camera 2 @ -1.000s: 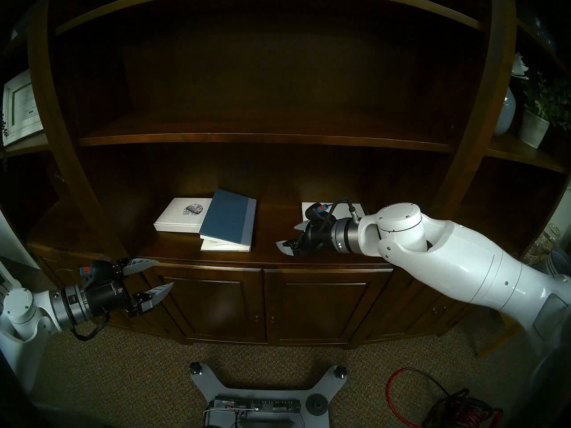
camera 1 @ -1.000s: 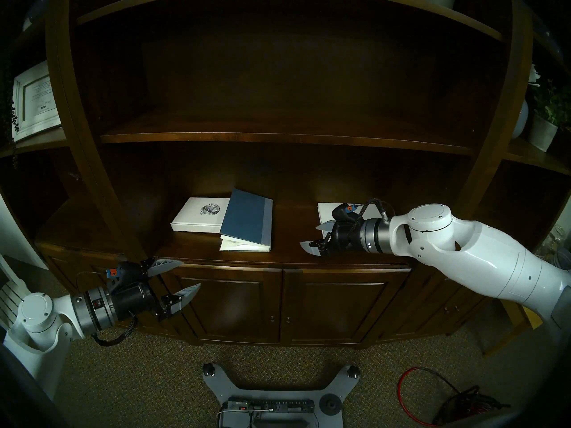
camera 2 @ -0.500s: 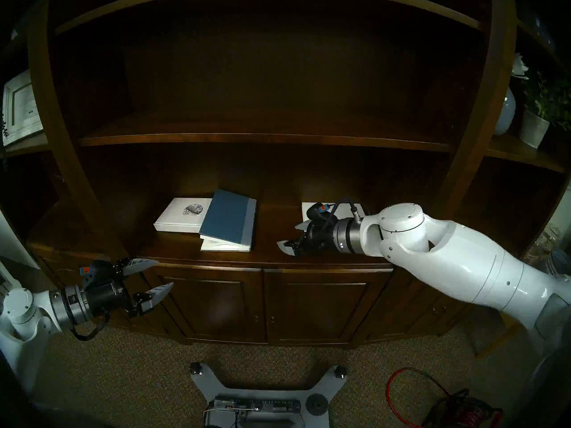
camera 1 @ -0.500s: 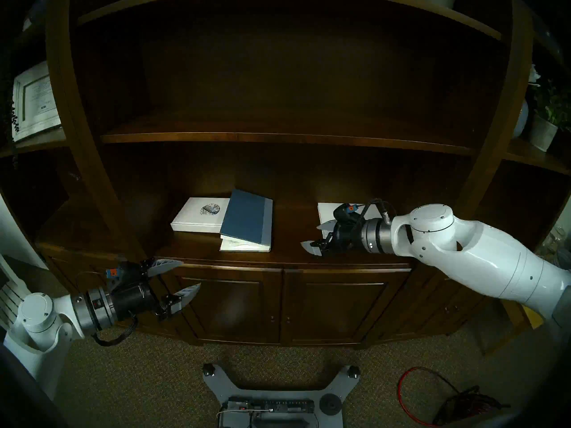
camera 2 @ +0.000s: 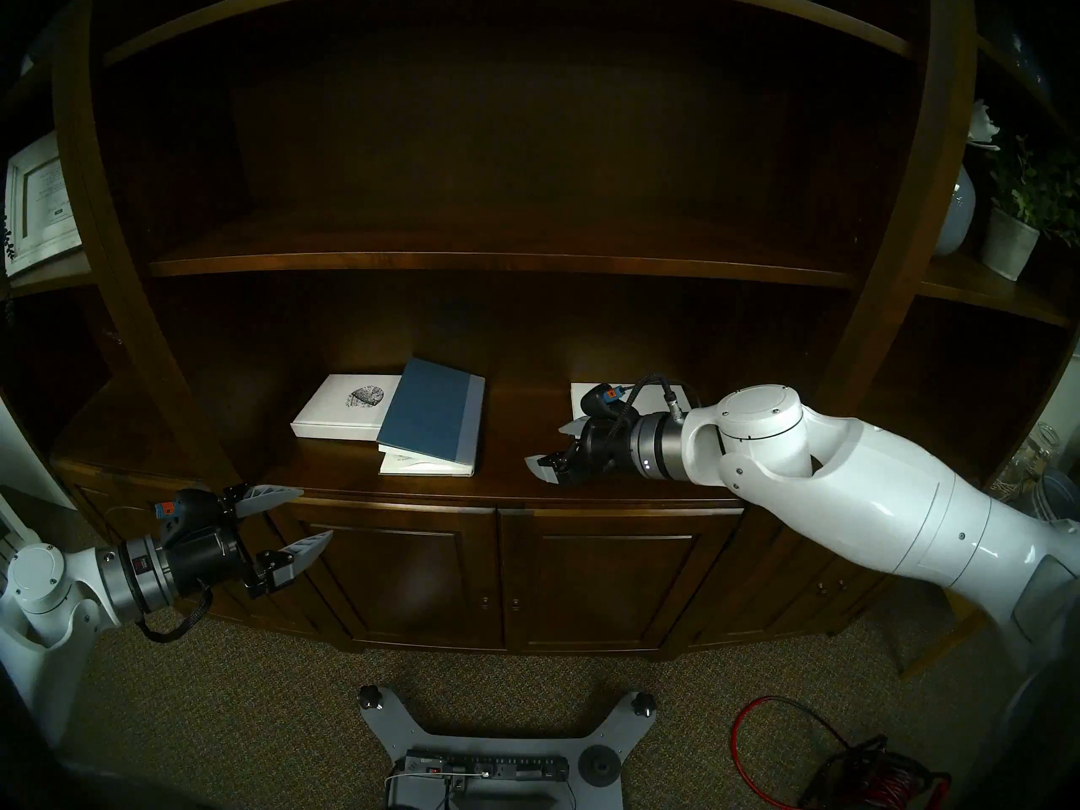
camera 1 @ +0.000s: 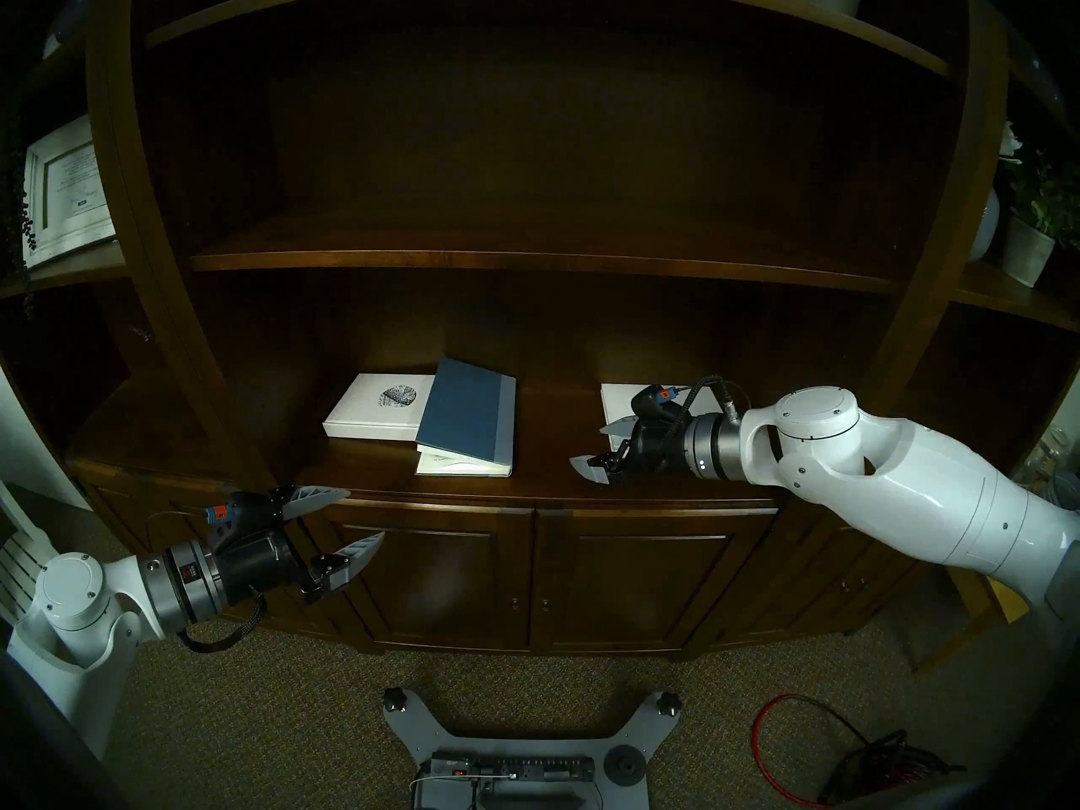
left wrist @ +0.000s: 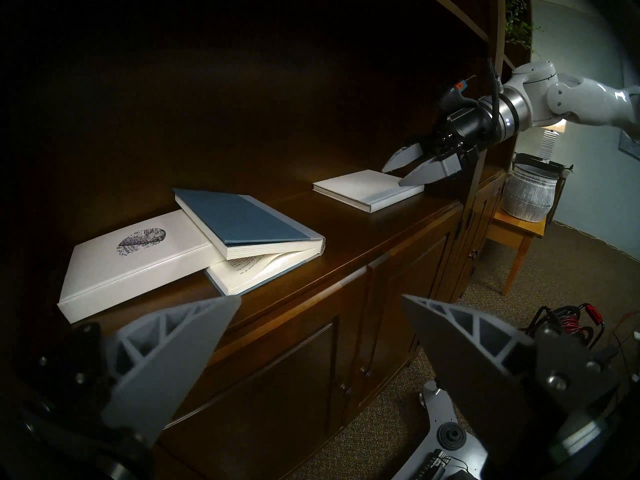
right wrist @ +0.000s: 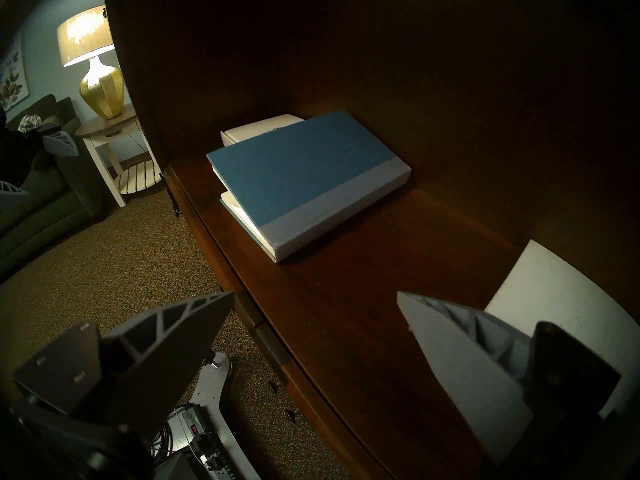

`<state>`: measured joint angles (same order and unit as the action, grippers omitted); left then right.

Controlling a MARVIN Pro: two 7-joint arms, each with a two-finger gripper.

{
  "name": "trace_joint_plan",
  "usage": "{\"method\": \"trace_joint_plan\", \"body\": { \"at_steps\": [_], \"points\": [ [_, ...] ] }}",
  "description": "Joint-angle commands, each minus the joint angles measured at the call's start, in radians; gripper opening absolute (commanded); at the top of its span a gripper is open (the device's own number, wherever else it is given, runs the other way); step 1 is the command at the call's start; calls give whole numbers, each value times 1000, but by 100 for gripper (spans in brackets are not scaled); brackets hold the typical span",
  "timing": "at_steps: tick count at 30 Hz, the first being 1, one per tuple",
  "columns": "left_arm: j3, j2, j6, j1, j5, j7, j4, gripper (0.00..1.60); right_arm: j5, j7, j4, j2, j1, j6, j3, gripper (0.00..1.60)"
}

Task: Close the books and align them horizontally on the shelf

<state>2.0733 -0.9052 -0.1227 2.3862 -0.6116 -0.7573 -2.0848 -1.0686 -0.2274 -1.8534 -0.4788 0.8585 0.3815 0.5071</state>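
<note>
While both pincers (camera 1: 349, 520) (camera 1: 593, 449) gape empty, books (camera 1: 467, 411) lie on the dark shelf (camera 1: 549, 481); carpet (camera 1: 292, 709) below.

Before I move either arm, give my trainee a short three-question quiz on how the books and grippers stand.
1. True or false: the blue book is fully closed.
2. Which book does the blue book lean on? A) the speckled book B) the plain white book C) neither
3. Fill in: the left gripper and the right gripper are both ____, holding nothing.

Key:
1. False. It gapes, with pages showing.
2. A. The plain white book lies apart on the shelf, under the right gripper.
3. Open.
</note>
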Motion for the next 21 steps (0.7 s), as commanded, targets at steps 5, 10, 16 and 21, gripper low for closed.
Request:
{"method": "trace_joint_plan", "body": {
  "at_steps": [5, 10, 16, 21],
  "points": [
    [-110, 120, -108, -157, -74, 152, -24, 160, 1, 2, -8, 0, -25, -12, 22, 160],
    [-155, 171, -143, -197, -107, 221, -26, 160, 0, 3, -8, 0, -25, -11, 21, 160],
    [-187, 194, -182, -243, -154, 274, -32, 160, -1, 3, -8, 0, -26, -10, 19, 160],
    [-229, 213, -241, -305, -222, 330, -12, 160, -2, 4, -8, 0, -26, -10, 18, 160]
  ]
}}
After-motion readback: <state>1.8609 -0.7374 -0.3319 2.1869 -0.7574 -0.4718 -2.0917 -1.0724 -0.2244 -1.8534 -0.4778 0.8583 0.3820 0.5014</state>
